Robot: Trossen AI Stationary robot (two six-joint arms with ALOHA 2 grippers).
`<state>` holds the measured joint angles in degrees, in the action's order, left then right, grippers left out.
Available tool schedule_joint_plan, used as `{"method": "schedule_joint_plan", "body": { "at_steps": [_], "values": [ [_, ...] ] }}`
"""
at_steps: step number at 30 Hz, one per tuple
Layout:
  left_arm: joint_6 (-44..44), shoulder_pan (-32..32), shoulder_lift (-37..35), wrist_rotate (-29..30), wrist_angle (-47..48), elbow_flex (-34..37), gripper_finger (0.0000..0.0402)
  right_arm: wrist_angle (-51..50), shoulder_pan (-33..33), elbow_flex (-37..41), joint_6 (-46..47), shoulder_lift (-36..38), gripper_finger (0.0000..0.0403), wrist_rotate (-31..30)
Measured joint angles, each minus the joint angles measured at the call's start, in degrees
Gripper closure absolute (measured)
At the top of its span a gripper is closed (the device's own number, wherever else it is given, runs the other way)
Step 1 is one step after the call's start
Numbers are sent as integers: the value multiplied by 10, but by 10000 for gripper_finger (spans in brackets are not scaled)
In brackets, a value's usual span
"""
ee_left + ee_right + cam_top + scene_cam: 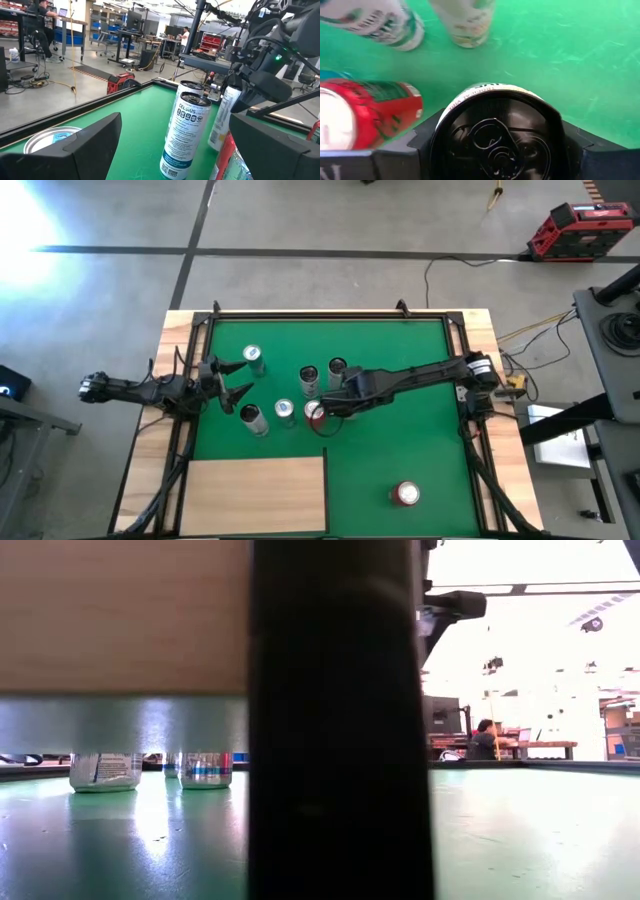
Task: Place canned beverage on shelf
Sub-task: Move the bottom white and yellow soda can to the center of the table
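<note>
The shelf (255,495) lies at the near left of the mat, bare, ready to receive a can. Farther in, the right gripper (322,412) is clamped on a black-topped can (497,135) among the cluster, secured for lifting. The left gripper (232,378) waits at the mat's left, fingers spread, clear of the work.
</note>
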<state>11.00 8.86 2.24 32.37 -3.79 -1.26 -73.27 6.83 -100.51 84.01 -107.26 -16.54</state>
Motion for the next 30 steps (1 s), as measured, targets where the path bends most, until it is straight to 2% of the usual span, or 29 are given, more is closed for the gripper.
{"method": "schedule_joint_plan", "body": {
  "at_steps": [4,15,30],
  "values": [
    [0,0,0,0,1,0,47,-8,-1,-34,-15,-21,150,0],
    [0,0,0,0,1,0,47,-37,-3,-130,-51,-90,151,-5],
    [0,0,0,0,0,0,47,-40,-5,-135,-54,-104,140,0]
  ]
}}
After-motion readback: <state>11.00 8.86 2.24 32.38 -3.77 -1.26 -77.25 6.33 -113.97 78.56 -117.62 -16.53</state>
